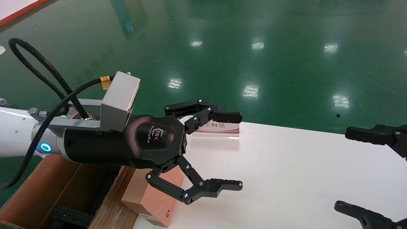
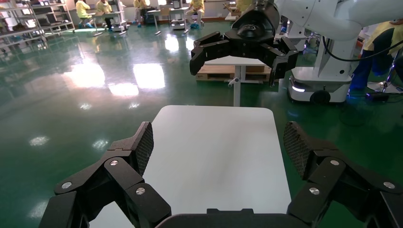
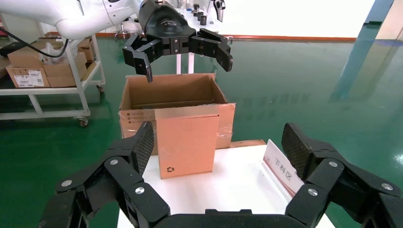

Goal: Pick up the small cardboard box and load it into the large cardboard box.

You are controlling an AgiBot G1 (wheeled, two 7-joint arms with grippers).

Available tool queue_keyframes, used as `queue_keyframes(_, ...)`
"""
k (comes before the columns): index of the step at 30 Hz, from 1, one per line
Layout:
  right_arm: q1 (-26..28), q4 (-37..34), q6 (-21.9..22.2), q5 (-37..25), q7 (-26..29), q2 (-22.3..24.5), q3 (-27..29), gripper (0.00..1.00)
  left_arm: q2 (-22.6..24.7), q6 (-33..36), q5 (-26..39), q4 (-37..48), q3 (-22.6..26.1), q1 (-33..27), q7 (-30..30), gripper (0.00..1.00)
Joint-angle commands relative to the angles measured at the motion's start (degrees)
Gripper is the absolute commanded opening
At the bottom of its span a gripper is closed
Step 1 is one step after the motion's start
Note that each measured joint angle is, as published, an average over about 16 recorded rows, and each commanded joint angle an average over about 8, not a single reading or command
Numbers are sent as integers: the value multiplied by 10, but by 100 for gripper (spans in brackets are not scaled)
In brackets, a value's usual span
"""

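Observation:
The small cardboard box (image 1: 152, 197), pinkish-brown with a black recycling mark, stands on the white table (image 1: 286, 171) at its left edge; it also shows in the right wrist view (image 3: 186, 145). The large cardboard box (image 1: 47, 194) is open just left of it, black foam inside; its taped flap shows in the right wrist view (image 3: 138, 99). My left gripper (image 1: 235, 151) is open and empty, held above the table just right of the small box. My right gripper (image 1: 346, 168) is open and empty at the table's right side, facing the small box.
A clear acrylic sign stand (image 1: 217, 128) with a pink label stands at the table's far edge; it shows in the right wrist view (image 3: 283, 168). Green glossy floor surrounds the table. A shelf with cartons (image 3: 43, 71) stands beyond the large box.

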Motion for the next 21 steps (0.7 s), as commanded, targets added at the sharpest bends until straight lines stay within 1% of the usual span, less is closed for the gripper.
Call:
queue_keyframes(1,0,0,0,0,0,0,0,100,1,0,-1,0,0,0,0,100)
queue_keyframes(8,0,0,0,0,0,0,0,100,-5,-4,5,-2,2,-1,-7,100)
queue_keyframes(13,0,0,0,0,0,0,0,100,-18,-10,28,-10,12,-10,-32,100)
queue_keyframes(17,0,-1,0,0,0,0,-1,100,-32,-11,79,-23,34,-40,-77,100)
queue_keyframes(21,0,-1,0,0,-1,0,-1,100,-38,3,158,-33,73,-100,-149,100)
